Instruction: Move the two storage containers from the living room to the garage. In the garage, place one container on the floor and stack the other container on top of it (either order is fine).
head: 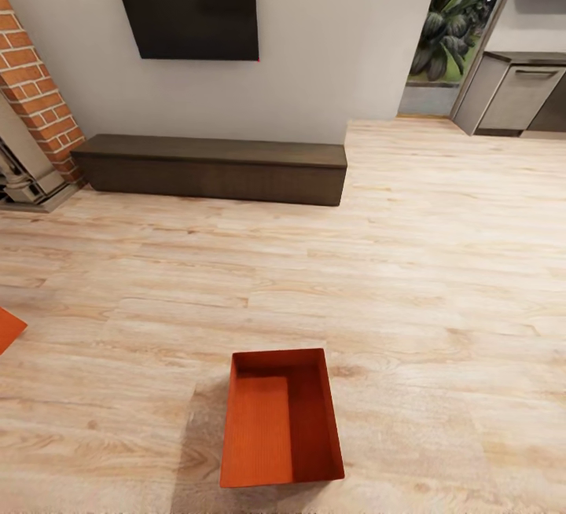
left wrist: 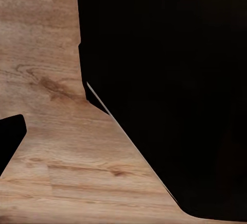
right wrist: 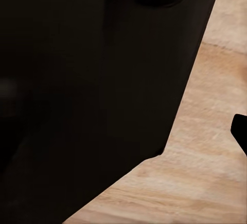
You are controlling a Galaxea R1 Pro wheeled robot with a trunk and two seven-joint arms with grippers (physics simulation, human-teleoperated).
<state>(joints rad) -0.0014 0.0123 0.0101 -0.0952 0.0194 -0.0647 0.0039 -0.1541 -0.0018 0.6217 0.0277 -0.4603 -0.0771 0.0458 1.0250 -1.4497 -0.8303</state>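
Observation:
In the head view one orange-red storage container (head: 281, 417) stands open-topped and empty on the light wood-plank floor of the living room, close in front of me near the lower middle. A corner of a second orange-red storage container (head: 9, 328) pokes in at the left edge. The left wrist view looks down on wood planks beside a large black body part (left wrist: 164, 80), with a dark tip (left wrist: 10, 136) at the frame's edge. The right wrist view is much the same, with a black mass (right wrist: 92, 90) and a small dark tip (right wrist: 240, 131). Neither tip shows how the jaws stand.
A long dark low cabinet (head: 212, 168) runs along the grey wall under a black wall screen (head: 186, 7). The red brick fireplace (head: 35, 97) is at the far left. At the right a glass door with plants (head: 452, 27) and grey kitchen units (head: 519, 89) stand beyond open floor.

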